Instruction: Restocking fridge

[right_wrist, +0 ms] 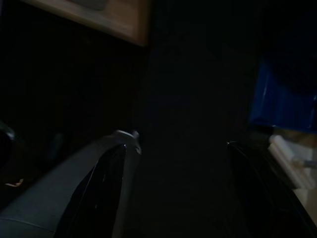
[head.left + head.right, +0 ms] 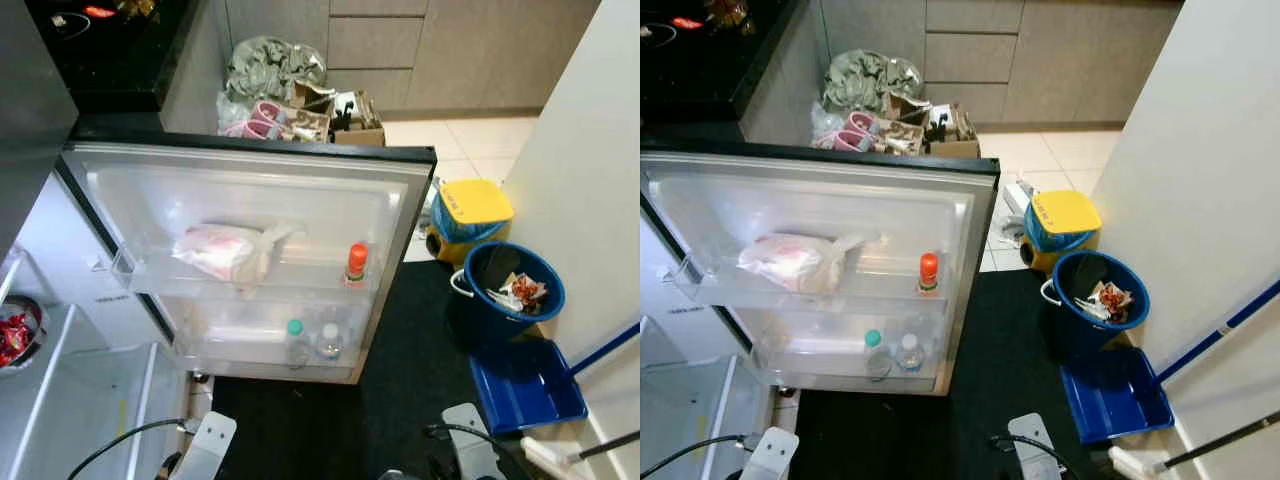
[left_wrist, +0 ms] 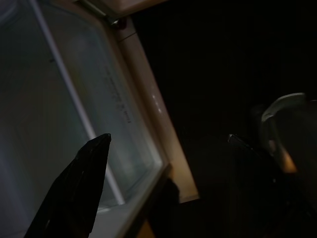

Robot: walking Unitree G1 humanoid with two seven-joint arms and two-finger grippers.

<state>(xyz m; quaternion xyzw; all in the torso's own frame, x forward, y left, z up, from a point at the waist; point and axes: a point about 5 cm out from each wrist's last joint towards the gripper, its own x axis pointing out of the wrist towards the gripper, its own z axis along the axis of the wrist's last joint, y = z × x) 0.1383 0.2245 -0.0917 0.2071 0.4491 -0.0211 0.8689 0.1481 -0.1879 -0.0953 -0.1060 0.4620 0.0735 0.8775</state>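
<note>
Your fridge door (image 2: 400, 200) stood wide open, a pink bag (image 2: 215, 250) at 9 o'clock on its upper shelf, a red-capped bottle (image 2: 356, 265) at 3 o'clock. Both arms hung low; the left gripper (image 3: 163, 163) and right gripper (image 1: 181, 144) were spread, empty.

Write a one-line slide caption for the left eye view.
Open fridge door with a pink bag and orange-capped bottle on its upper shelf, two bottles below, blue bucket alongside.
</note>
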